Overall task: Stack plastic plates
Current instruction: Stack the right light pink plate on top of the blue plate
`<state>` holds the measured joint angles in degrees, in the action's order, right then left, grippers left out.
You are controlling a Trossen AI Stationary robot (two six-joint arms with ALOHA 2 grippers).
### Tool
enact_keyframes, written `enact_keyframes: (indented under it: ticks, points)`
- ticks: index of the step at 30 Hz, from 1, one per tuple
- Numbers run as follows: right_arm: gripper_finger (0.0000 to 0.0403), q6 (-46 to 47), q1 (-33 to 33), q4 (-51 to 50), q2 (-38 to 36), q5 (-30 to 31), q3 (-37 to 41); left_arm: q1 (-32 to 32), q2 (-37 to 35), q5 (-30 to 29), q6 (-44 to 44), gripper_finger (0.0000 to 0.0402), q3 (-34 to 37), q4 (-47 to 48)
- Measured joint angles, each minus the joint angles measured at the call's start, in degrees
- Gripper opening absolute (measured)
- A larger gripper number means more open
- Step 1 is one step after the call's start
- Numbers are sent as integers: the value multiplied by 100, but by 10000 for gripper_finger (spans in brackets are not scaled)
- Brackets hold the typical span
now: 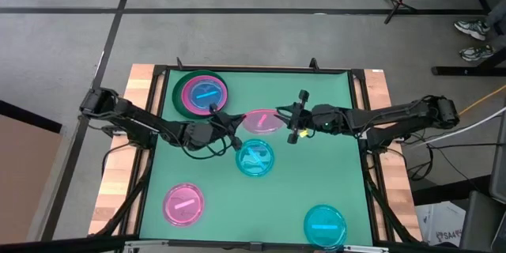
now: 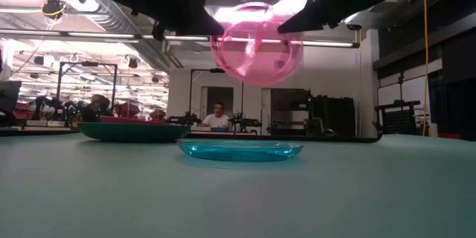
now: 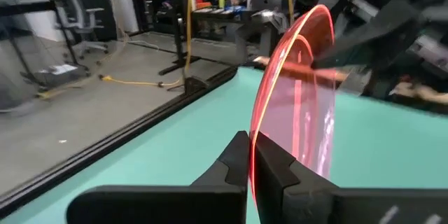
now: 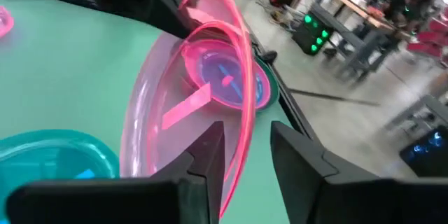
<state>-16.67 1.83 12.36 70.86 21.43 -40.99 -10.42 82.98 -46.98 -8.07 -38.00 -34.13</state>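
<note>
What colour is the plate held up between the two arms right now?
Translucent pink plate with a brighter pink rim, pinched at its edge by the left pincer; the low view shows it best.

Our left gripper (image 1: pixel 224 123) reaches in from the left over mid-table, fingers (image 3: pixel 234 164) pinched tight on a rim; our right gripper (image 1: pixel 294 118) faces it from the right, fingers (image 4: pixel 210 147) parted.
</note>
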Motion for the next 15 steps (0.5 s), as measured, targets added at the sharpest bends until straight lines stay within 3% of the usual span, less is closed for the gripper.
enact_keyframes:
  ticks: [6, 15]
  points:
    - [111, -76, 2, -370, -480, -208, 0, 206, -562, 511, -654, 0, -3, 528]
    - [111, -183, 0, -1326, -1254, -198, 0, 809, -1593, 1331, -1448, 0, -2, 2497]
